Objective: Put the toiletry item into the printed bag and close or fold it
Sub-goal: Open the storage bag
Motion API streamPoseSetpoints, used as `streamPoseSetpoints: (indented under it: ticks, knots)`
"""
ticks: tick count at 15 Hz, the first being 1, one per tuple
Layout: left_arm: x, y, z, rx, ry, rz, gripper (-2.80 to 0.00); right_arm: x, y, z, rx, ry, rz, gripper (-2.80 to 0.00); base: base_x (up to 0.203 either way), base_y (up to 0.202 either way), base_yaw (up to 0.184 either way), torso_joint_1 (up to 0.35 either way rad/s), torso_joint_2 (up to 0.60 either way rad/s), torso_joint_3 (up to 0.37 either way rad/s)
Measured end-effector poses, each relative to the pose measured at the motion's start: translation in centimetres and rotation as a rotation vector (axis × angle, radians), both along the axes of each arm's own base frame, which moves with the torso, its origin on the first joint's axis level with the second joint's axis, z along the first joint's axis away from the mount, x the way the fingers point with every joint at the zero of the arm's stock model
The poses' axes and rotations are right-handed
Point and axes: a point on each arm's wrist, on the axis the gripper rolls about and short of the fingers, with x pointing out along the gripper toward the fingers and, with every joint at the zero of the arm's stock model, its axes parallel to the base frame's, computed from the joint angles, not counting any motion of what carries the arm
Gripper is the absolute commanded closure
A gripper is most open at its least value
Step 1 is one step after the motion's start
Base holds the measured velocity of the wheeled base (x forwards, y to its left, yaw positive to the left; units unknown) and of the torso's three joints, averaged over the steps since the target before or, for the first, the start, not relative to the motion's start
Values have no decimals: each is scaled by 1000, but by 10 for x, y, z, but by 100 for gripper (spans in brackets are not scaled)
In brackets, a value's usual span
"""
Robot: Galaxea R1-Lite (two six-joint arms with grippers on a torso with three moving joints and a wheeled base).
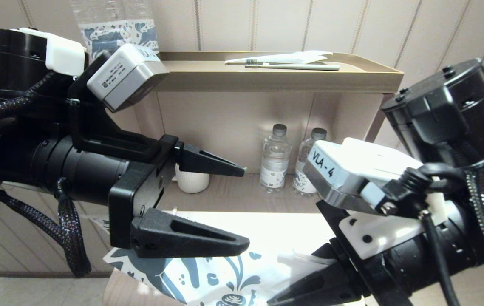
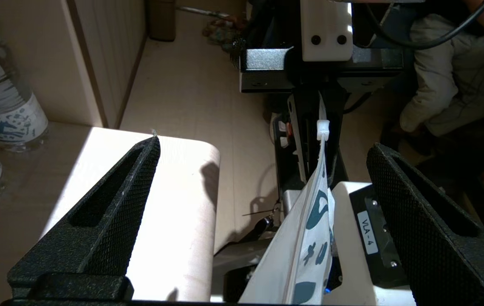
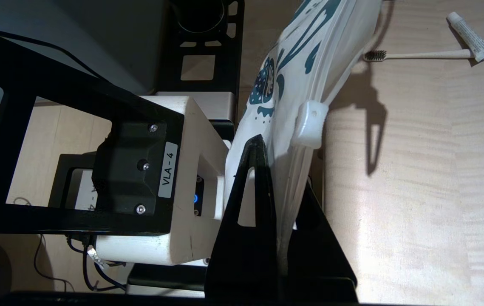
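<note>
The printed bag [image 3: 292,63], white with blue horse and floral print, is held up edge-on just off the table's front edge. My right gripper [image 3: 284,170] is shut on its edge just below the white zipper slider [image 3: 309,123]. In the head view the bag [image 1: 208,276] hangs low in front, under my left gripper [image 1: 246,208]. My left gripper [image 2: 267,144] is open with the bag [image 2: 305,238] between its fingers, touching neither. The white toothbrush [image 3: 416,54] and small white tube [image 3: 467,29] lie on the wooden table beyond the bag. Both are hidden in the head view.
A gold tray [image 1: 280,80] on the shelf top carries a greyish-green toothbrush with white wrapper [image 1: 292,63]. Below stand two clear bottles [image 1: 275,157] and a white ribbed cup [image 1: 193,180]. Two more bottles stand at the back left.
</note>
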Motion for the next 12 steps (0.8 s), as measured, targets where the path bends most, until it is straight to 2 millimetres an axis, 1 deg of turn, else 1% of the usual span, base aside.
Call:
streamPoseSetpoints:
  ticks: [5,12]
  knots:
    - [0,-1,-9,19,27,-5,-280,1,0,-2,-3,8,0,0,0,0,0,0,0,0]
    - [6,-12,-16,35,52,-23,-280,1,-2,-7,3,46,-2,0,0,0,0,0,0,0]
